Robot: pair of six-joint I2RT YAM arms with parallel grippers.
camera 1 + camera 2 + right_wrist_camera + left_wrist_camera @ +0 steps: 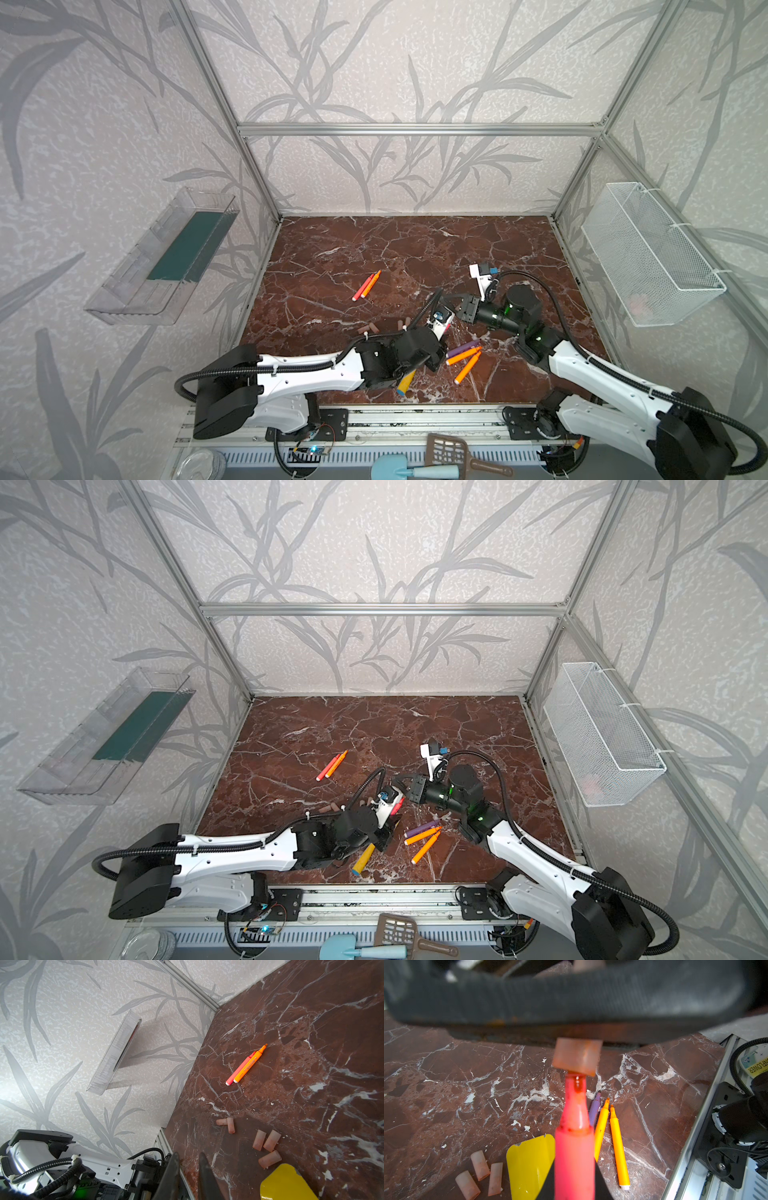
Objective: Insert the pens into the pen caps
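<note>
The left arm (307, 380) and the right arm (598, 378) both have glossy white shells with small dark screw holes, black joint housings and black bases. A ribbed black cable (299, 367) runs along each, cinched by white zip ties. A green light (508, 309) glows on the right arm. The right gripper (189, 1155) has black, tapered fingers.

The only print that can be read is on a yellow sticker (757, 1066) in the left wrist view. It sits on a pale round item past the counter (446, 1084) edge, beside a black ribbed cable (737, 1068). Its black capitals read "NFLOWER", and the word's start is cut off. The orange pen (248, 1066) carries dark print along its barrel, too small to read.
</note>
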